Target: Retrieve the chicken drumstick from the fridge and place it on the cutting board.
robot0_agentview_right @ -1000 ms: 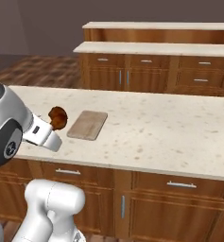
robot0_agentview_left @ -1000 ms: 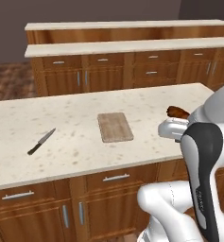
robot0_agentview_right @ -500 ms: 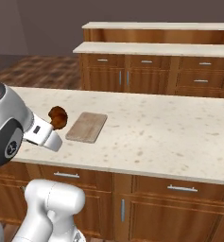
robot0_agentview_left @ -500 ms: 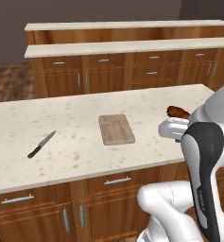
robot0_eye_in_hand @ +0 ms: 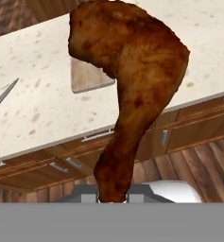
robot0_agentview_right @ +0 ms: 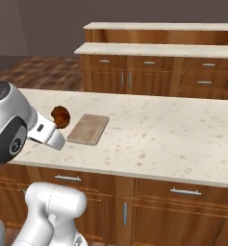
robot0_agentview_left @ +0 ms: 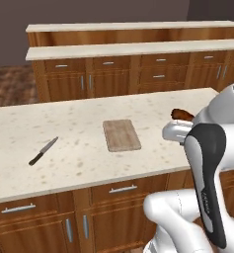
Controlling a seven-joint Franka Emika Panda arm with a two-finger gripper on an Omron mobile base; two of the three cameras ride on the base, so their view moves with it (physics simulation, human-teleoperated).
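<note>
**Operator:** State the location of the payload.

**Technician:** The chicken drumstick (robot0_eye_in_hand: 132, 85) is held in the gripper (robot0_eye_in_hand: 112, 197), clear of the table (robot0_agentview_left: 79, 123). In the left base view it sits at the arm's forward end, over the right part of the table and to the right of the cutting board (robot0_agentview_left: 121, 135). In the right base view it hangs just beside the board's left edge, not touching it.

**Operator:** Gripper condition?

**Technician:** Jaws drawn in about halfway, clamped on the narrow bone end. The plump end projects away from the gripper, as the hand view shows.

**Operator:** Handling characteristics?

**Technician:** Judged from appearance: light, firm along the bone, softer at the plump end. The surface is glossy, so expect low friction. With the grip at the thin end, most of the mass lies beyond the jaws; the piece may pivot or slide under sudden motion.

**Operator:** Recommended hold?

**Technician:** The tapered shaft suits a half-open jaw setting. A hold nearer the plump end would resist swinging better but needs a wider opening.

**Operator:** Obstacles?

**Technician:** A knife (robot0_agentview_left: 43, 150) lies on the table well left of the board, away from the transfer path.
</note>
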